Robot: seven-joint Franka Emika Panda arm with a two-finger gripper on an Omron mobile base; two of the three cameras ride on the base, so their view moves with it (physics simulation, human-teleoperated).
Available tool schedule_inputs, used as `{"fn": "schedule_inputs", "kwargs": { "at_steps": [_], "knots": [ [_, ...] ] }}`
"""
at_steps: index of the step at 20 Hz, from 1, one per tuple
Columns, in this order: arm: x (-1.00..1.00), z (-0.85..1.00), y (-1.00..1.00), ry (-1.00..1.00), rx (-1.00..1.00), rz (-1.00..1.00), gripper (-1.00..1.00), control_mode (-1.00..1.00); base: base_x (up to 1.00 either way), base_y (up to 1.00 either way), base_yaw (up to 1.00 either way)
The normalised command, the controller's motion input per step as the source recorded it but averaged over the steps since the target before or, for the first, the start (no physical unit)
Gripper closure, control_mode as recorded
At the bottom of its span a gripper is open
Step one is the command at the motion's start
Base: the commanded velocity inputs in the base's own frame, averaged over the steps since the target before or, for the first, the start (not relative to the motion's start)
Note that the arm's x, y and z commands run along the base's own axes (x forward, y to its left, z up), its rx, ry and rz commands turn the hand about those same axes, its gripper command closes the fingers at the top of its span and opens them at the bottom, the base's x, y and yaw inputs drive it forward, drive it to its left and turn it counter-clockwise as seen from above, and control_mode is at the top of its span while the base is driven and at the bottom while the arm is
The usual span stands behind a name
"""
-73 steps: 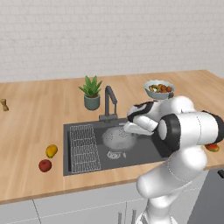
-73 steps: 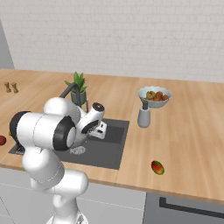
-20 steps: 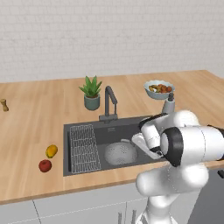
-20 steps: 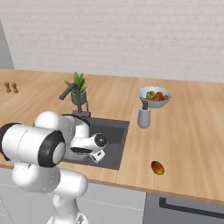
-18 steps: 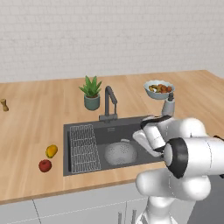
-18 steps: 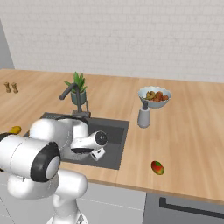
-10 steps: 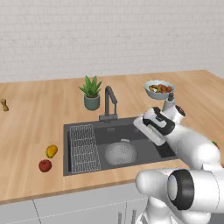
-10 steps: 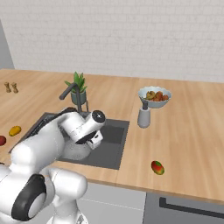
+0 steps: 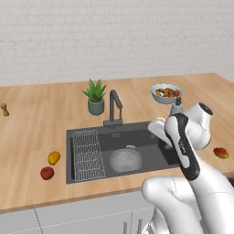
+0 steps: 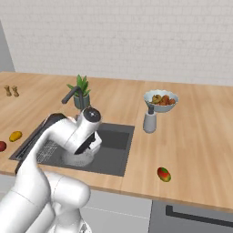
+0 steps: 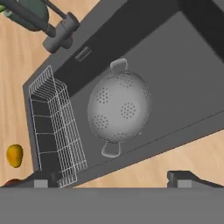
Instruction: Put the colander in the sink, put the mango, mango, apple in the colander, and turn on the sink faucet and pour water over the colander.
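One colander in sink (upright, empty) | hand released, above | apple on counter

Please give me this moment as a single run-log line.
colander: in sink, beside wire rack | end effector: open, above sink, empty | apple, mango: on counter | faucet: off

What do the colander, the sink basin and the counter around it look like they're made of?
The colander looks like matte silvery-grey metal: thin-walled, with clusters of small holes and two loop handles. The sink is a flat dark grey with no shine, so possibly composite or coated metal. The counter looks like light wood, with faint plank lines and a warm tan tone.
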Motion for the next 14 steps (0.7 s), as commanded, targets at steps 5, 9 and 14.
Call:
{"fn": "schedule_inputs", "kwargs": {
  "at_steps": [5, 9, 14],
  "knots": [
    [-0.82, 0.41, 0.00, -0.16, -0.08, 0.10, -1.00, -1.00, 0.00, 0.00, 0.00],
    [-0.48, 0.54, 0.00, -0.08, -0.08, 0.08, -1.00, -1.00, 0.00, 0.00, 0.00],
    [-0.23, 0.35, -0.11, 0.02, -0.24, 0.00, -1.00, -1.00, 0.00, 0.00, 0.00]
  ]
}}
